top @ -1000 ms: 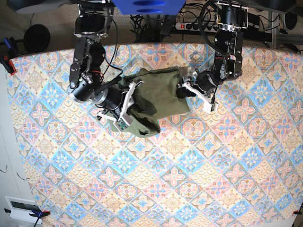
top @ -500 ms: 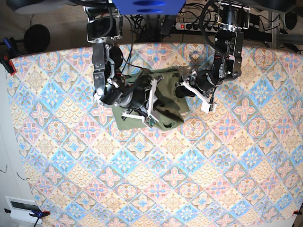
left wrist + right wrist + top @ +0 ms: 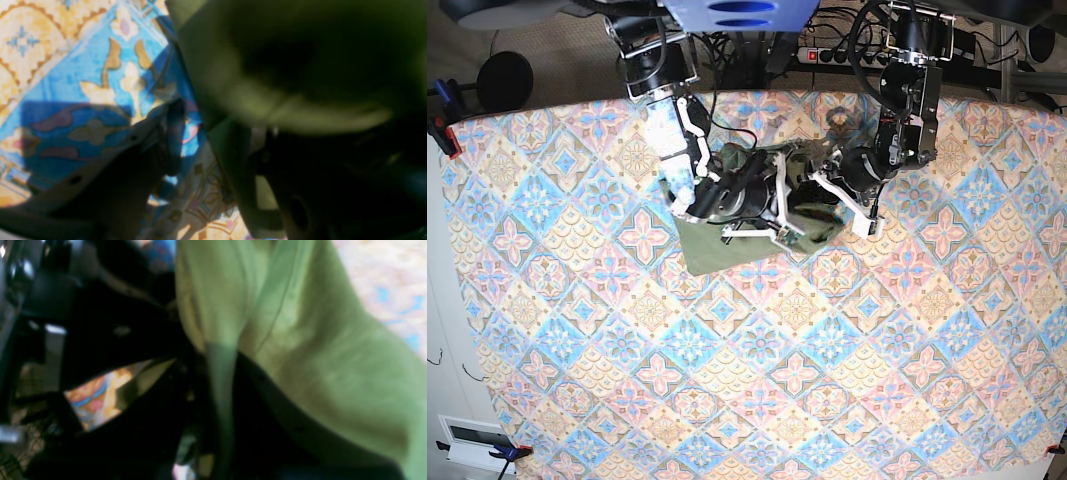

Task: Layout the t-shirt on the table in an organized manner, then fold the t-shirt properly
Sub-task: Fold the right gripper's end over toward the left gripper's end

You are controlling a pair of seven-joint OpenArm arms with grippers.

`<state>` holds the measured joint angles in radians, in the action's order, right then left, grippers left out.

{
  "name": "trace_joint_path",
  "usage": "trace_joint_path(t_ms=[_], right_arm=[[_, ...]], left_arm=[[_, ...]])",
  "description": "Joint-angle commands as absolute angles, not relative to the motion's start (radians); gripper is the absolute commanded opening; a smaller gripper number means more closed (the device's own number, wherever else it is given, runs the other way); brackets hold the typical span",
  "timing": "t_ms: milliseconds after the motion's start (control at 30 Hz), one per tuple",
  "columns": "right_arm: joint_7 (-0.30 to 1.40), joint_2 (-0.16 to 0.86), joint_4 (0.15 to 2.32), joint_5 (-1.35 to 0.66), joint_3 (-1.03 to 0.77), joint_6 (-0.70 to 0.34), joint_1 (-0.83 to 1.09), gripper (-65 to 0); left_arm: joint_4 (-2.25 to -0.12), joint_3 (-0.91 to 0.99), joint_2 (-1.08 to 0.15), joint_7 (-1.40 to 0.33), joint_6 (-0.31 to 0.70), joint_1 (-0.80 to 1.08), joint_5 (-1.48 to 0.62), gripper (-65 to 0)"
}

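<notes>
The olive-green t-shirt (image 3: 712,250) lies bunched at the far middle of the table (image 3: 777,380). My right gripper (image 3: 785,205) hangs over its right part, close to my left gripper (image 3: 824,193). In the right wrist view a fold of the t-shirt (image 3: 317,356) runs down between the dark fingers of the right gripper (image 3: 217,380), which is shut on it. In the left wrist view the left gripper (image 3: 220,140) stands open. An edge of the t-shirt (image 3: 233,66) hangs between its fingers, with the table (image 3: 66,83) showing in the gap.
A power strip (image 3: 827,55) and cables lie behind the table's far edge. A clamp (image 3: 442,130) grips the far left corner beside a black round object (image 3: 505,80). A white box (image 3: 472,440) sits off the near left corner.
My right arm has swung across the t-shirt, carrying cloth over toward the left gripper. The shirt is now a tighter bundle. The left arm has barely moved.
</notes>
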<state>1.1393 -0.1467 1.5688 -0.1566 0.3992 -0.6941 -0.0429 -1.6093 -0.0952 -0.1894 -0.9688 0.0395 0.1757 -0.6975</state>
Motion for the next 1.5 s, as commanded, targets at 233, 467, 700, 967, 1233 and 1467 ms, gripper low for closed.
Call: trace_joint_path(t_ms=[233,467,700,967,1233,1467], right_arm=[[1.121,-0.157,1.748,-0.194,0.414,-0.698,-0.053,-32.6],[1.098,-0.079,1.877,-0.326,0.437,-0.698,-0.051,-32.5],[1.086,-0.073,1.822,-0.321,0.225,-0.698,-0.051,-35.5],[1.086,-0.051,1.65,-0.309,0.147,-0.698,-0.059,-50.4],[1.086,0.015,1.666,-0.257,0.248,-0.698,-0.053,-51.9],[1.087,0.048,1.831,-0.259,0.203,-0.698,-0.053,-51.9]], left_arm=[[-1.744,-0.004,-0.216,-1.043,0.096,0.249,-0.693,-40.4],[-1.851,0.067,-0.243,-1.044,0.14,0.329,-0.691,-40.3],[-1.957,0.081,-0.26,-1.093,0.191,0.378,-0.814,-40.6],[-1.991,0.104,-0.24,-1.106,0.199,0.372,-0.888,-40.6],[-1.943,0.025,-0.16,-1.112,0.189,0.3,-0.823,-40.6],[-1.874,-0.081,-0.163,-1.106,0.189,0.32,-0.561,-40.6]])
